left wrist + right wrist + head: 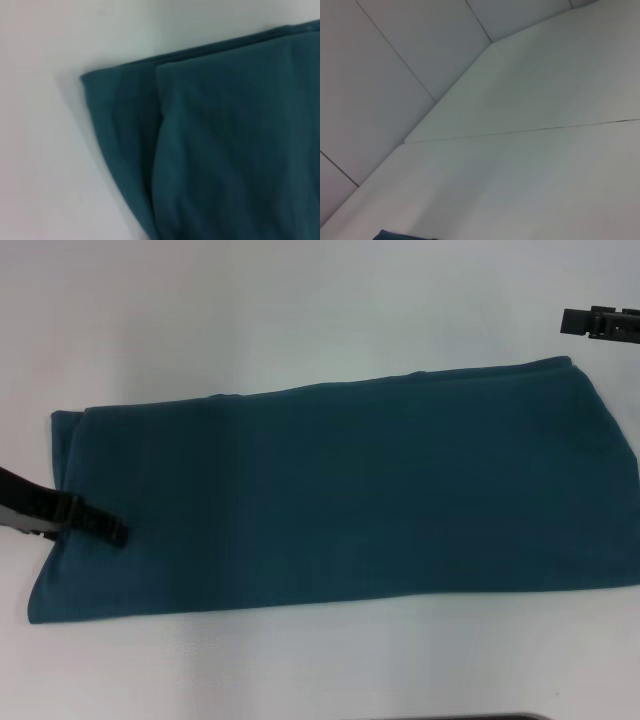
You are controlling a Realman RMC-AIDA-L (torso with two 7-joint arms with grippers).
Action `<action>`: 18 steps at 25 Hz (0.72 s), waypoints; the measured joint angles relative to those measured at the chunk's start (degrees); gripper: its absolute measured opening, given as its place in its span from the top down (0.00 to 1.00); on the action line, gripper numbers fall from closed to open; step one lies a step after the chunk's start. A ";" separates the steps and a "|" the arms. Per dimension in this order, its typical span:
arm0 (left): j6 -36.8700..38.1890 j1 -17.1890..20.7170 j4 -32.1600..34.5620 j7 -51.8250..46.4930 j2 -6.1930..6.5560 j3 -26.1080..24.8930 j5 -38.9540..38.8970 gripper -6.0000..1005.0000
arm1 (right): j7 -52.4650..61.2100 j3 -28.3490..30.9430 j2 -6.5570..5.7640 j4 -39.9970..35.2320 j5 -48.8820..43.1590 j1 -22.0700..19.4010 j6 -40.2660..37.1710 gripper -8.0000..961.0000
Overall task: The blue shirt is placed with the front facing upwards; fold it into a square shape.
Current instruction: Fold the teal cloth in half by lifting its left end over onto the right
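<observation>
Teal-blue cotton, the blue shirt [340, 505], spread across the white table [300, 310] as a long band, sides already folded in, lettering out of sight. At the shirt's left end, left tool [112, 532] low over the cloth, just inside the short edge, dark fingers [95, 524] close together; pinching fabric or merely resting on it, impossible to tell. Left wrist view filled with that same end: doubled layers and a stepped corner [87, 77] against bare table. Right tool [600, 322] parked beyond the shirt's right far corner, clear of the cloth; grip open. Lengthwise fold seemingly done, crosswise fold in hand. Next, by the look of it: firm hold on the left end, lift and carry over toward the right end, edges matched for a square.
</observation>
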 joint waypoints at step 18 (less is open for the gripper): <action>-0.02 -1.27 0.33 -0.36 -0.08 0.62 0.12 0.17 | 0.00 0.07 0.00 0.03 0.00 0.01 0.00 0.05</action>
